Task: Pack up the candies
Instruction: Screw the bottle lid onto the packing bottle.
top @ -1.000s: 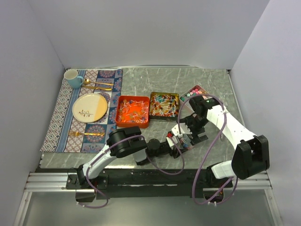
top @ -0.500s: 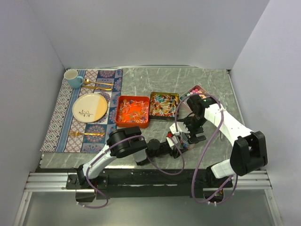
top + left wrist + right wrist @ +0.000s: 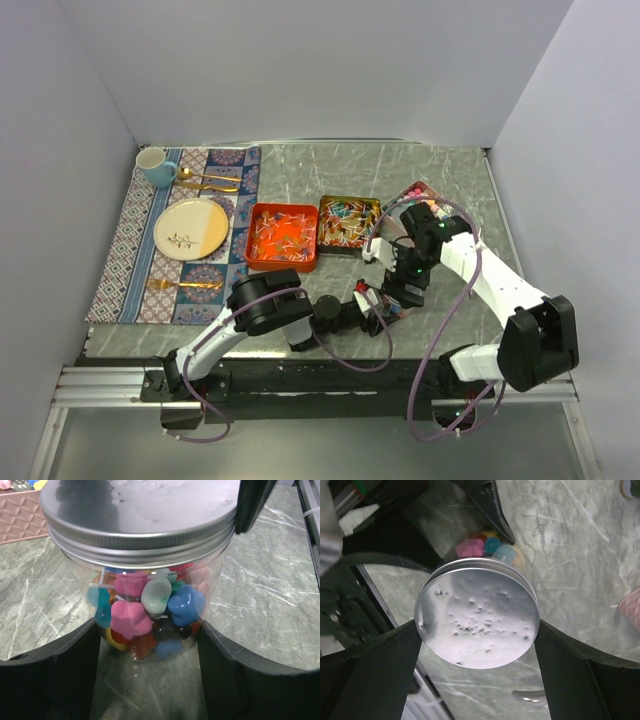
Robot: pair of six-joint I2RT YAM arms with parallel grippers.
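Note:
A clear jar [image 3: 150,605] of candies [image 3: 131,617], pink, blue, pale green, yellow and red ball-like pieces, stands on the marble table with a silver screw lid [image 3: 140,510] on it. My left gripper [image 3: 147,640] is shut on the jar's lower body from both sides. My right gripper [image 3: 477,630] is above the jar, opening, with the lid [image 3: 477,620] between its fingers. In the top view the jar [image 3: 386,300] sits near the front middle, between the left gripper [image 3: 372,306] and the right gripper [image 3: 400,286].
Behind the jar are an orange tray [image 3: 282,236] and a second tray [image 3: 349,222] of twist-wrapped candies, and a pink box [image 3: 412,196] of ball candies. A placemat at left holds a plate [image 3: 191,227], a mug [image 3: 155,166] and gold cutlery [image 3: 208,181].
My right arm has turned its wrist over the jar, with the lid in its fingers. The left arm and the jar have stayed in place.

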